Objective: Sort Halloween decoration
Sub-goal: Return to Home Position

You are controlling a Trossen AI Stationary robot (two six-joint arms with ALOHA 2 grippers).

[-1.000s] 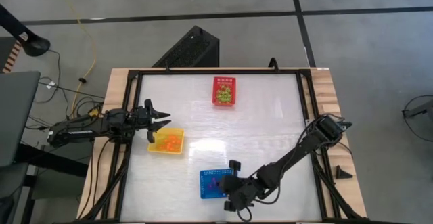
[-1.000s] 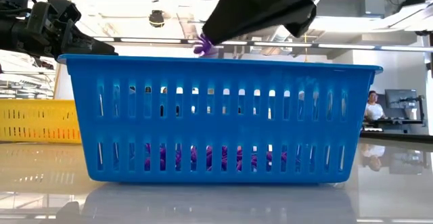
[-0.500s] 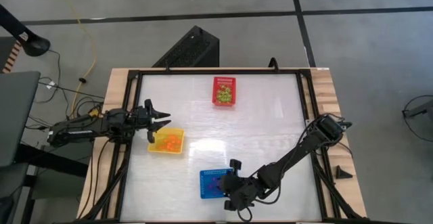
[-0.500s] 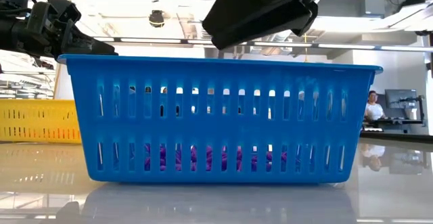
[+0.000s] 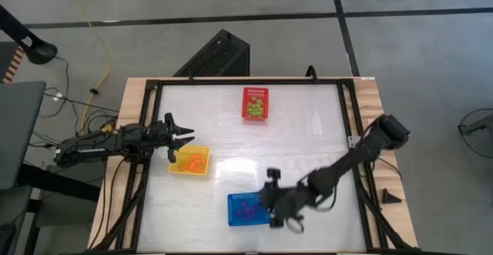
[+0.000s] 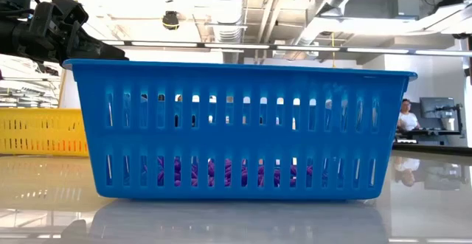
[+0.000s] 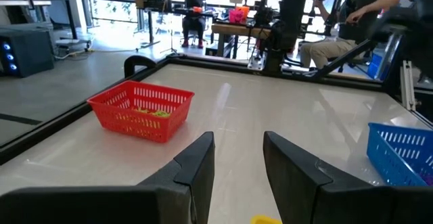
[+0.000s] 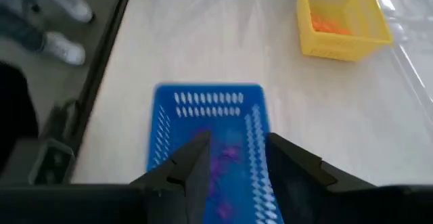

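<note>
From above, the glossy white tabletop [image 5: 300, 143] sits in a black frame with wooden borders on a grey floor; the red basket [image 5: 256, 104] stands by the middle of the far edge, the yellow basket [image 5: 190, 162] near the left edge, the blue basket [image 5: 246, 209] by the near edge; the left gripper [image 5: 182, 142] hangs at the yellow basket's left corner, fingers partly open, and the right gripper [image 5: 273, 203] is over the blue basket's right end. At table height the blue basket [image 6: 243, 126] fills the view, purple trinkets [image 6: 221, 172] showing through its lower slots, under ceiling pipes [image 6: 228, 8]; a seated person [image 6: 405, 116] is far behind. The left wrist shows green trinkets [image 7: 152, 113] in the red basket [image 7: 142, 110], with seated people [image 7: 345, 21] beyond the far edge. The right wrist shows the right gripper [image 8: 237, 163] parted, holding nothing, above purple trinkets [image 8: 226, 153] in the blue basket [image 8: 210, 136]; orange trinkets [image 8: 325, 24] lie in the yellow basket [image 8: 342, 17].
</note>
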